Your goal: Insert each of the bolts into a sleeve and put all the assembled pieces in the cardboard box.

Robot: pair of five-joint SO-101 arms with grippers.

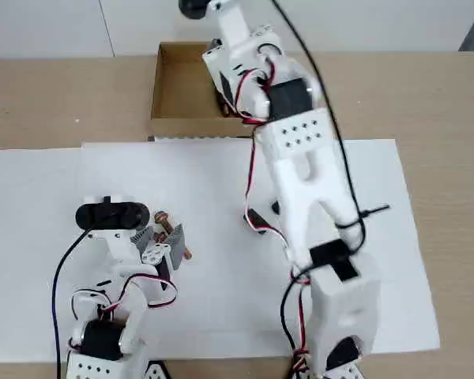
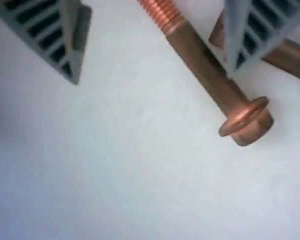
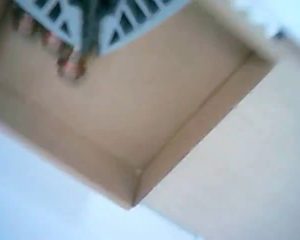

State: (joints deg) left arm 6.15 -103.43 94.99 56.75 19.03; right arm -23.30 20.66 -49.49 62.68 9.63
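Barely visible, copper piece (image 3: 69, 64) sits within right claw (image 3: 90, 47).

Right arm (image 1: 308, 181), centre right of the frame: white printed shells, black motors, a plate with rows of small holes, red-and-black cables; left arm (image 1: 110, 335), lower left: white, blue cable; left tool (image 2: 152, 70) with grey slotted fingers (image 2: 50, 35).

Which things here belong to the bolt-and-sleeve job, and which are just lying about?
Job:
copper bolt
second copper piece beside it
cardboard box
left end effector, open over the bolt
right end effector, over the box
blurred copper piece beside the right end effector

Lying about:
white paper sheet
wooden table
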